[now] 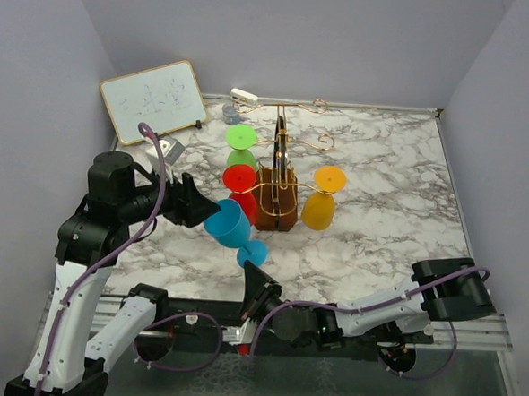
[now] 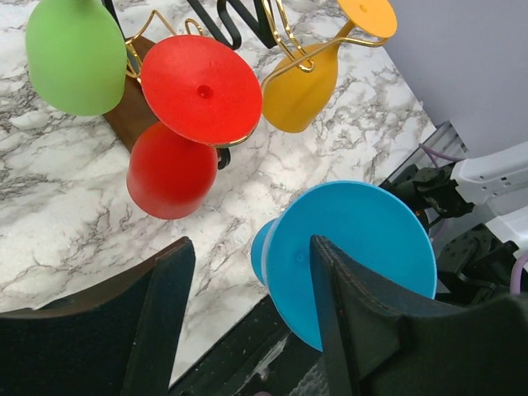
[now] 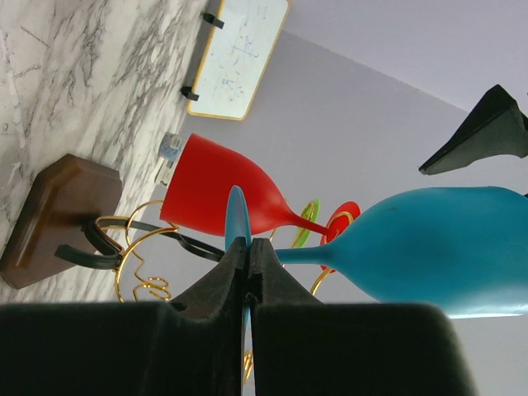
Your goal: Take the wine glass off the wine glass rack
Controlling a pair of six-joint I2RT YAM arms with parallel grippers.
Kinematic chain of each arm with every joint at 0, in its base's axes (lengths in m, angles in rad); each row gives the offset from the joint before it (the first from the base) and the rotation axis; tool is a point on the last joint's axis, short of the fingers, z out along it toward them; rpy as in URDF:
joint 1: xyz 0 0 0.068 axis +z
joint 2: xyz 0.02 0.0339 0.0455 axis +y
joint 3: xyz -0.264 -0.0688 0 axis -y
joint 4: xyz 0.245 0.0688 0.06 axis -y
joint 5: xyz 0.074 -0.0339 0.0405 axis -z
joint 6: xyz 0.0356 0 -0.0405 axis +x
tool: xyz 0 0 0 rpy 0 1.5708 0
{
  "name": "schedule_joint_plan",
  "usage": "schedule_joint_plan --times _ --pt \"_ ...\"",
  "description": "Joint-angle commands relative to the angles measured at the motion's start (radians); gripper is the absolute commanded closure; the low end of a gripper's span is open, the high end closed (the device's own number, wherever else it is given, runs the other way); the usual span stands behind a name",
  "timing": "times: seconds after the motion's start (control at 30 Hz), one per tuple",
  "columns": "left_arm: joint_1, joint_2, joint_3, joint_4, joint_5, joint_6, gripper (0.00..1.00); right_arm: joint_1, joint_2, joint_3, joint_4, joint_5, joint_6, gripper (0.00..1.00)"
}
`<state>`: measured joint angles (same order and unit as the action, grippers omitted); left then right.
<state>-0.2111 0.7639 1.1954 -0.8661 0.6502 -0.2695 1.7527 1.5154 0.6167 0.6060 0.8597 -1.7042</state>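
Observation:
The wine glass rack has a brown wooden base and gold wire arms and stands mid-table. Green, red and orange glasses hang on it upside down. A blue wine glass is off the rack, tilted in the air in front of it. My right gripper is shut on the blue glass's foot, which shows edge-on between the fingers. My left gripper is open beside the blue bowl without touching it. In the left wrist view the blue glass sits partly behind my right finger.
A small whiteboard leans at the back left, with a small grey object and a white one near the back wall. The rack's base and red glass stand close behind the blue glass. Side walls enclose the marble table.

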Motion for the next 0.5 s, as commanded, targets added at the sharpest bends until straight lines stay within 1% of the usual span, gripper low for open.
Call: schedule_joint_plan --times 0.0,0.27,0.37,0.47 --pt "-0.011 0.006 0.001 -0.011 -0.023 0.028 0.43 0.004 -0.002 -0.014 0.088 0.010 -0.061 0.99" --pt "-0.027 0.014 -0.018 -0.009 0.000 0.035 0.54 0.004 0.007 -0.019 0.106 0.007 -0.092 0.98" --pt "-0.034 0.019 -0.026 -0.008 0.009 0.039 0.65 0.004 0.011 -0.017 0.104 0.005 -0.090 0.97" --pt "-0.040 0.021 -0.022 -0.011 0.009 0.046 0.85 0.004 0.009 -0.014 0.097 0.006 -0.078 0.95"
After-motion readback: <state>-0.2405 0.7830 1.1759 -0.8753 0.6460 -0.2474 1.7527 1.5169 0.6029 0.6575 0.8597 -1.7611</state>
